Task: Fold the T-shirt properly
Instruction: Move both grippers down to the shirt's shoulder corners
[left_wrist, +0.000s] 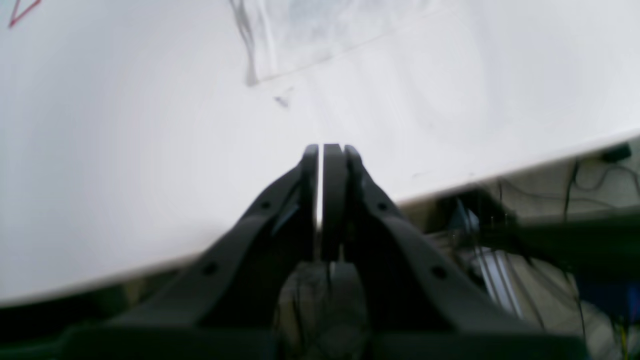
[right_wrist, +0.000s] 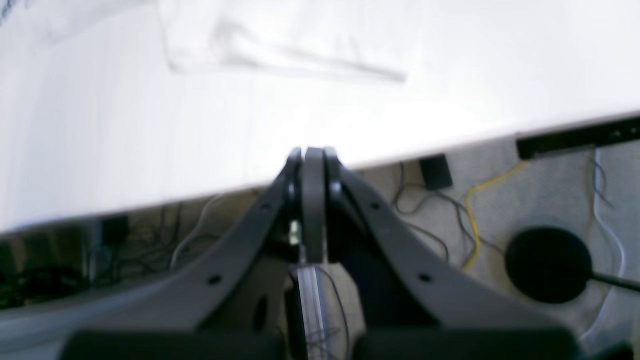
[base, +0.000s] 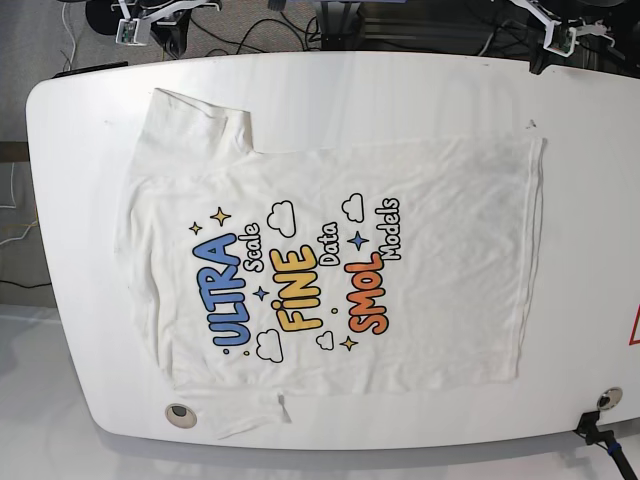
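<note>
The white T-shirt (base: 330, 270) lies spread flat on the white table (base: 400, 90), print side up with "ULTRA", "FINE" and "SMOL" showing. Its hem is to the right and its sleeves to the left in the base view. My left gripper (left_wrist: 327, 147) is shut and empty, hovering over the table's edge, with the shirt's hem corner (left_wrist: 310, 40) well ahead of it. My right gripper (right_wrist: 312, 150) is shut and empty at the table's edge, with a sleeve (right_wrist: 280, 45) ahead of it. In the base view both arms sit at the top edge, off the shirt.
A red triangle mark (base: 634, 328) is at the table's right edge, also in the left wrist view (left_wrist: 22, 11). A round grommet (base: 179, 412) and a black clamp (base: 600, 420) sit along the near edge. Cables and a black round base (right_wrist: 547, 265) lie on the floor.
</note>
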